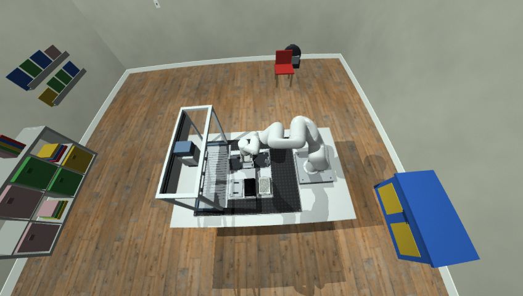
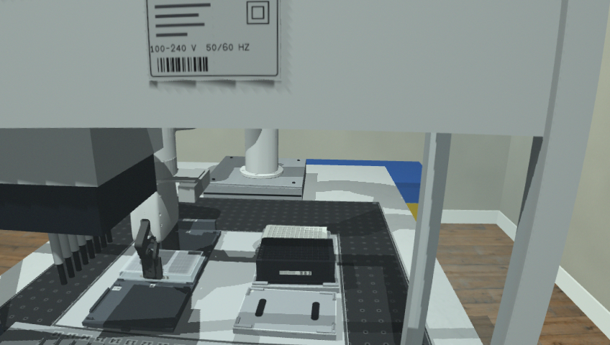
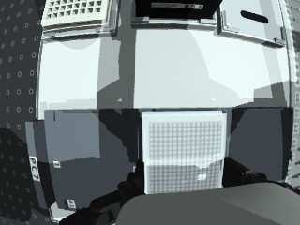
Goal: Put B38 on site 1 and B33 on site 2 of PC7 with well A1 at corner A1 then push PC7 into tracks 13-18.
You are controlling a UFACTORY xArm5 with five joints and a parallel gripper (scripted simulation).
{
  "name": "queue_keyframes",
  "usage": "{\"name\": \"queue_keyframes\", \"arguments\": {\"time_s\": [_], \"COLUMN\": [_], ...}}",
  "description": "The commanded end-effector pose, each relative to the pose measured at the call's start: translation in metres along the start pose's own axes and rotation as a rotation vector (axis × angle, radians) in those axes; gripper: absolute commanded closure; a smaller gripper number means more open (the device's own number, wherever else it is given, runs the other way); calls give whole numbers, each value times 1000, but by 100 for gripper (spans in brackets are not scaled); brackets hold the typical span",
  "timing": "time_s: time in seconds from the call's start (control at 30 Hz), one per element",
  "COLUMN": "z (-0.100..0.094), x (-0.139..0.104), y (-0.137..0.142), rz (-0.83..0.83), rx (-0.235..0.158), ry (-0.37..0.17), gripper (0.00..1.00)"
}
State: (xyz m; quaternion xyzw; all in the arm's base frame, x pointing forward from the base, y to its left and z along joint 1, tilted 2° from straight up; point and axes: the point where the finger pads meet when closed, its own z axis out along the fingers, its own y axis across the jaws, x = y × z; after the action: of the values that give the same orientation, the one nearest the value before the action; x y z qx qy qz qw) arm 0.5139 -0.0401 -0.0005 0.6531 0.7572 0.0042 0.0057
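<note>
The carrier PC7 [image 1: 261,160] [image 2: 141,305] [image 3: 77,141] lies on the apron, its labelled handle end toward the arm's base. The pale 384-well plate B33 [image 2: 181,262] [image 3: 185,141] is at site 2, roughly square to the carrier. Whether it is fully seated cannot be told. My gripper [image 2: 165,261] [image 3: 184,172] is shut on B33, one finger on each long side. Sites 1 and 3 are bare. B38 [image 1: 264,185] [image 2: 295,231] [image 3: 77,11] is on S1. The black block B83 [image 1: 250,187] [image 2: 295,260] [image 3: 178,7] is in S2. Nest S3 [image 1: 236,191] [image 2: 286,312] is empty.
The rails [image 1: 216,172] lie beyond the carrier's far end, under the instrument's white frame [image 1: 200,146]. The dark pipetting head [image 2: 55,209] hangs over that side. The row of nests stands beside the apron [image 3: 183,70].
</note>
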Motion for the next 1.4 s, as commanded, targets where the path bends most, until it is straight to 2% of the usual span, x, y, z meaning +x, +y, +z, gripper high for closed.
{"name": "queue_keyframes", "arguments": {"time_s": [0.0,0.43,0.47,1.37], "z": [-1,-1,-1,-1], "x": [0,0,0,0], "y": [2,2,2,2], "rz": [0,0,0,0], "rx": [-9,-9,-9,-9], "ry": [21,21,21,21], "gripper": [100,100,0,0]}}
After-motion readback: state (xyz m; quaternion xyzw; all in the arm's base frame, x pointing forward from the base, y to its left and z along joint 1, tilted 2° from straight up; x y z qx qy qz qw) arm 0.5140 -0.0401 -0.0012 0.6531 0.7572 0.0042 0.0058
